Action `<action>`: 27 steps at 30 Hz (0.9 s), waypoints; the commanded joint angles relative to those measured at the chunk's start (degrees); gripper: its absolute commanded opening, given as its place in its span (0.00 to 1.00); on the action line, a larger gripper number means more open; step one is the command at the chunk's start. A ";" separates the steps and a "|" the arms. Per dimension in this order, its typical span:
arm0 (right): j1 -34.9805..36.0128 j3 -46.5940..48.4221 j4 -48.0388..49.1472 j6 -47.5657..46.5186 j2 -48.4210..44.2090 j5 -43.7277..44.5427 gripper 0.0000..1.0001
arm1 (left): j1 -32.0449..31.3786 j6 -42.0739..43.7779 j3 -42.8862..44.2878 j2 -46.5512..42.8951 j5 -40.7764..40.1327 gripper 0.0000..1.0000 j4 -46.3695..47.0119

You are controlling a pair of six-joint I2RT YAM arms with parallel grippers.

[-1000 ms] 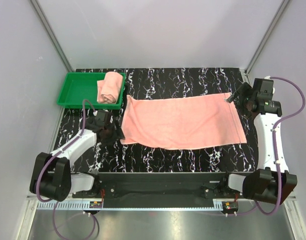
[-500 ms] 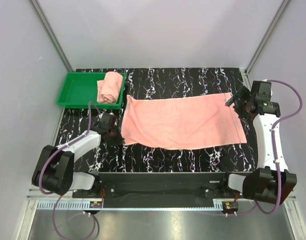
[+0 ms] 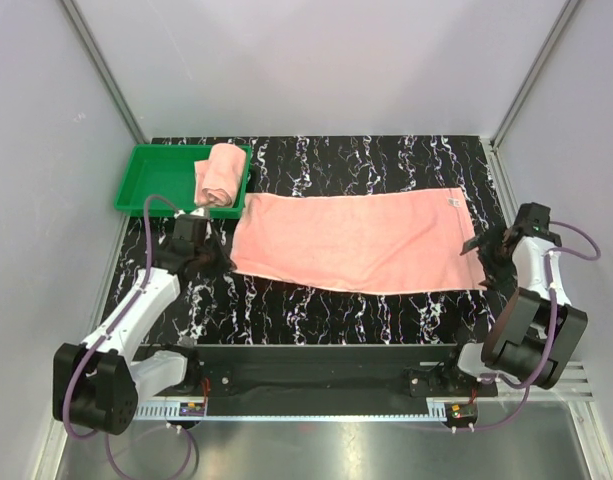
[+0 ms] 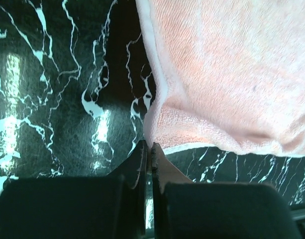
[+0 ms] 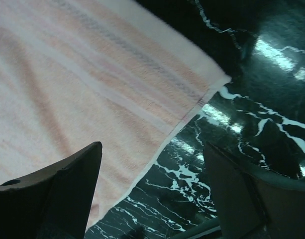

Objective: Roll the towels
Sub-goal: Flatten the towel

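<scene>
A salmon-pink towel [image 3: 356, 240] lies spread flat across the black marble table. My left gripper [image 3: 218, 262] is at its near left corner. In the left wrist view that gripper [image 4: 151, 148] is shut, with the towel's [image 4: 222, 74] corner pinched at the tips and lifted slightly. My right gripper [image 3: 479, 252] hovers open by the near right corner. In the right wrist view the striped end of the towel [image 5: 67, 74] lies ahead of the gripper's [image 5: 151, 164] fingertips, and bare table shows between the jaws. A second towel [image 3: 221, 175], rolled, rests in the tray.
The green tray [image 3: 151, 180] stands at the table's far left corner, just beyond the flat towel's left end. A small white label [image 3: 451, 203] shows at the towel's far right corner. Grey walls with metal posts enclose the table.
My left gripper closed on the towel's near left corner and lifted it slightly. The right arm swung from the far right corner towards the near right corner, staying open.
</scene>
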 commanded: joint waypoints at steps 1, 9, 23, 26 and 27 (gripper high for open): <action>-3.19 0.27 2.36 -0.56 -0.68 2.62 0.89 | 0.36 2.79 1.06 0.29 4.44 0.00 -3.19; -5.92 -3.60 5.95 0.58 1.33 9.76 0.71 | 0.54 2.79 -0.35 -0.32 9.56 0.01 -1.18; -5.92 -2.98 14.04 -0.21 10.47 14.41 0.56 | 0.80 2.70 -0.88 -0.41 10.97 0.00 -0.30; -5.92 -3.16 15.62 -0.91 13.29 14.15 0.53 | 0.98 2.62 -0.79 -0.41 10.35 0.00 -0.47; -5.92 -3.07 16.23 -1.18 13.90 14.06 0.52 | 0.98 2.62 -0.79 -0.32 10.17 0.00 -0.56</action>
